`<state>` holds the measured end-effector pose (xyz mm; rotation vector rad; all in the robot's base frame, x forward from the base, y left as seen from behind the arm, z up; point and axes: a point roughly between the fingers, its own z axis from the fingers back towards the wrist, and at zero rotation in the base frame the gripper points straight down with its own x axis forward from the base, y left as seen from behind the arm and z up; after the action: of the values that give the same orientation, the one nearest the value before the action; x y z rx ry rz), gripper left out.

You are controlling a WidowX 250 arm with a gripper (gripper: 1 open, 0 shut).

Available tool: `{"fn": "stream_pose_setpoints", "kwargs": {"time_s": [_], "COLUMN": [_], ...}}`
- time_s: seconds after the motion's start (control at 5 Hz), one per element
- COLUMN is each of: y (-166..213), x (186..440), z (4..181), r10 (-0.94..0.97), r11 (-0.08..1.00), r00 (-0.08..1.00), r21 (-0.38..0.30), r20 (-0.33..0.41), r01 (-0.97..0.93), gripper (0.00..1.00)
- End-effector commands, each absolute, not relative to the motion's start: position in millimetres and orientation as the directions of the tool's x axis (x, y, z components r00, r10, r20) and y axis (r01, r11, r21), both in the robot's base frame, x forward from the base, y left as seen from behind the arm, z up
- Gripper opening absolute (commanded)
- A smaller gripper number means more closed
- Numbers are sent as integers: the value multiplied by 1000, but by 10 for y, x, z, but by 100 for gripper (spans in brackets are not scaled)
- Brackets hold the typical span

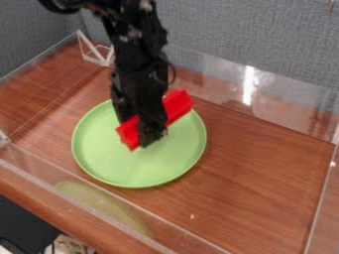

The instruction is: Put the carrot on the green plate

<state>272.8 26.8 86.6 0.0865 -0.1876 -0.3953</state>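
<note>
The carrot (176,103), a bright red bar, hangs tilted just above the green plate (106,155), its upper end toward the right. My black gripper (147,127) points almost straight down over the plate's middle and is shut on the carrot, its fingers covering the bar's mid part. The lower red end (129,134) shows left of the fingers. The plate lies flat on the wooden table, with its centre partly hidden by the arm.
A clear acrylic wall (252,83) rings the wooden tabletop (265,179), with a low front edge near the camera. A white wire stand (90,45) sits at the back left behind the arm.
</note>
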Motion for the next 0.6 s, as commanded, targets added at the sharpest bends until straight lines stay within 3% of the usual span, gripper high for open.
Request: {"fn": "stream_pose_setpoints", "kwargs": {"time_s": [0.0, 0.2, 0.4], "y": [149, -2, 34], "x": [2744, 2703, 2753], "z": [939, 716, 634], "r10": [-320, -287, -254], "r11": [946, 956, 966], "r00": [921, 935, 946], "r21": [135, 124, 105], "r20": [221, 207, 203], "r01": [295, 266, 237], "gripper": [0, 0, 0]}}
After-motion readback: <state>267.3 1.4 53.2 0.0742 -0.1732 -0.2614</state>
